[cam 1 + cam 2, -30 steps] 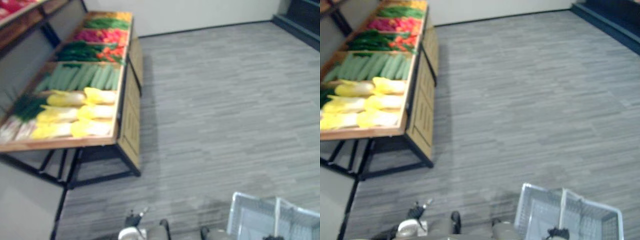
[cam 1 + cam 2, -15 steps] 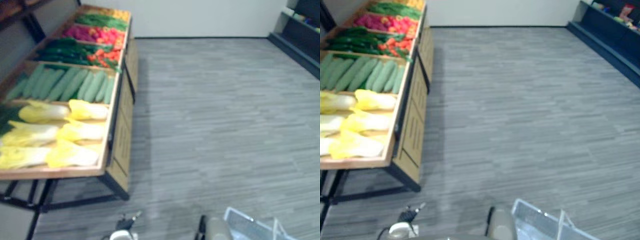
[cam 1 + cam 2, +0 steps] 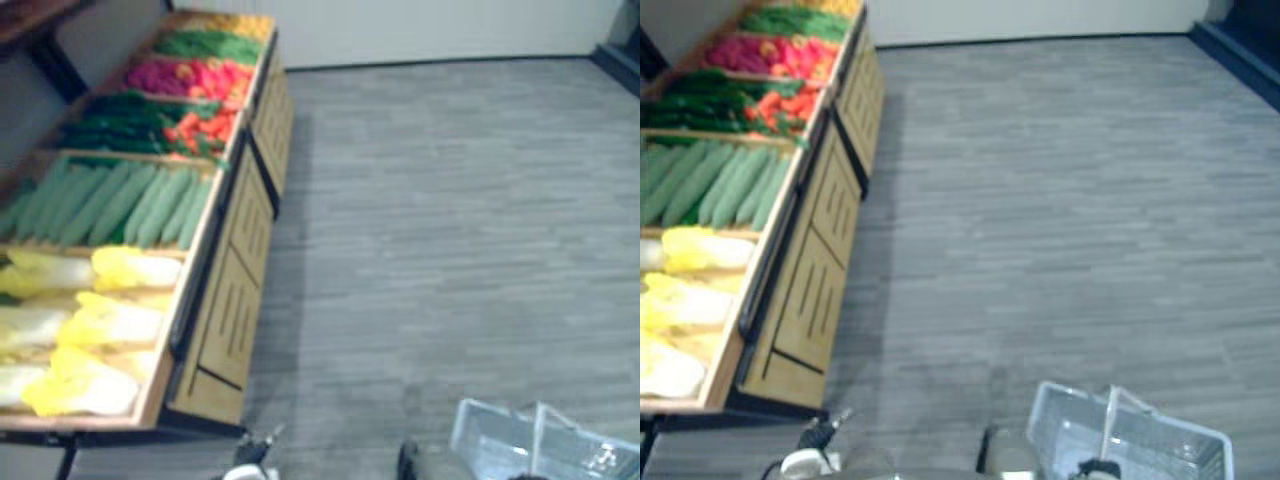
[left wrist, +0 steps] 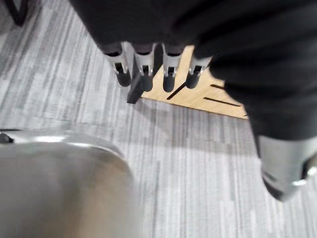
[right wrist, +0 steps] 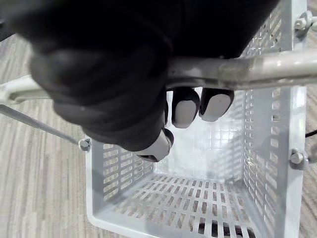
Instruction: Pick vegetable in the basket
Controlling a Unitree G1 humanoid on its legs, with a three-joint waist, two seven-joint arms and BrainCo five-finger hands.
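Grey striped floor running to a pale wall. On the left, a wooden stand with vegetables in compartments: yellow cabbages nearest, then cucumbers, with greens and reds beyond. Well apart from them, low on the right, a grey basket. Right hand curled round its handle. Left hand straight-fingered and relaxed above the floor by the stand's corner.

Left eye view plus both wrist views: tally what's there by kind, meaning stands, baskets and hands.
Produce stand: 1
Basket: 1
Hands: 2, left hand open and free, right hand curled round the handle
Total: 4
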